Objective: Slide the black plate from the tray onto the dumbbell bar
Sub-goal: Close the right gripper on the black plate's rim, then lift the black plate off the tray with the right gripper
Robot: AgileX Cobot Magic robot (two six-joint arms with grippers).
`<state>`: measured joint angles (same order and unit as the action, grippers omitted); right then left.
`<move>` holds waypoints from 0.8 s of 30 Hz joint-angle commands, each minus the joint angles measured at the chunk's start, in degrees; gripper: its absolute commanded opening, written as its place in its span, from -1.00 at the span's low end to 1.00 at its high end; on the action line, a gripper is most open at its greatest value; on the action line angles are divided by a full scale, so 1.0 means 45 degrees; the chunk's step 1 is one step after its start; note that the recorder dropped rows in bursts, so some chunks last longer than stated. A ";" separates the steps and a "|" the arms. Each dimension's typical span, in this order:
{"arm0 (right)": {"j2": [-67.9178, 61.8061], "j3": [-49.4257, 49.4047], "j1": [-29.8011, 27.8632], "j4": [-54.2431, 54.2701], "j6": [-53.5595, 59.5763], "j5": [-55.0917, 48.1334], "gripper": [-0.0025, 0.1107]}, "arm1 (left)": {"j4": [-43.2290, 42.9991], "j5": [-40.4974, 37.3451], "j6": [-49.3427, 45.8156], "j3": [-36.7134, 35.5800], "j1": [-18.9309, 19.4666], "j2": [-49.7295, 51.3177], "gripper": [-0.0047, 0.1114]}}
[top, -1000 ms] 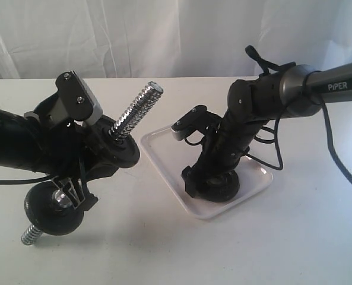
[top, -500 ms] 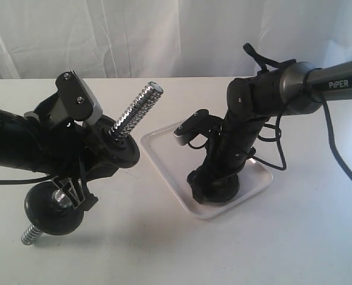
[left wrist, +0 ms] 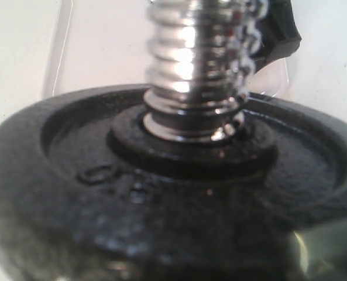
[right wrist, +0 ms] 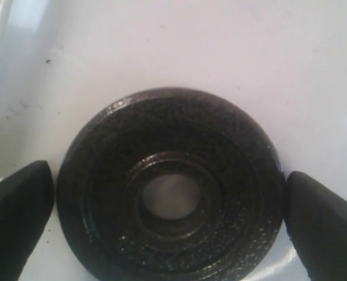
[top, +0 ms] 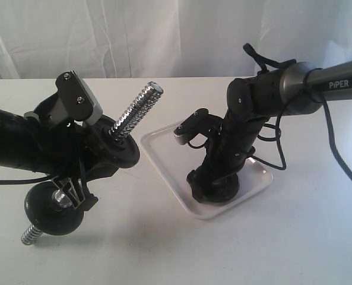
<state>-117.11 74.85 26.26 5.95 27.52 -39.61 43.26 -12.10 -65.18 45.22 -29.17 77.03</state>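
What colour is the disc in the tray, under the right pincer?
Black, with a rough pebbled surface; the disc shows best in the right wrist view.

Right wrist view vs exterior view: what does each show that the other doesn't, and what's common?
Right wrist only: the black plate lying flat, its centre hole clear, with one fingertip at each side of its rim; whether they touch it is unclear. Exterior only: the left gripper holding the dumbbell bar tilted, with two other plates already on it. Shared: the tray and the right gripper lowered into it.
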 commanded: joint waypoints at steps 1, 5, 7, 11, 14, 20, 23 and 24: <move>-0.0276 -0.0137 -0.0018 -0.0470 0.0136 0.0184 0.90 | 0.0545 -0.0566 0.0842 -0.0156 0.0100 -0.0242 -0.92; -0.0349 -0.0137 -0.0018 -0.0384 0.0030 0.0130 0.90 | 0.0545 -0.0541 0.0838 -0.0156 0.0100 -0.0242 -0.92; -0.0384 -0.0137 -0.0018 -0.0363 -0.0116 0.0032 0.89 | 0.0545 -0.0541 0.0838 -0.0156 0.0100 -0.0242 -0.92; -0.0435 -0.0137 -0.0018 -0.0363 -0.0235 -0.0105 0.26 | 0.0545 -0.0541 0.0838 -0.0156 0.0100 -0.0242 -0.92; -0.0435 -0.0137 -0.0018 -0.0338 -0.0500 -0.0168 -0.64 | 0.0545 -0.0541 0.0838 -0.0156 0.0100 -0.0242 -0.92; -0.0022 0.0049 -0.0018 -0.0338 -0.0839 -0.1390 -0.96 | 0.0496 -0.0541 0.0838 -0.0156 0.0100 -0.0242 -0.92; 0.0627 0.0560 -0.0159 -0.0281 -0.1132 -0.2534 -0.96 | 0.0255 -0.0541 0.0838 -0.0156 0.0100 -0.0242 -0.92; 0.0814 0.0723 -0.0309 -0.0251 -0.1187 -0.2810 -0.96 | 0.0242 -0.0565 0.0838 -0.0156 0.0100 -0.0242 -0.92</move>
<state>-116.15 76.54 26.26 5.21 23.15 -47.52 43.05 -12.10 -65.07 45.22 -29.17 77.03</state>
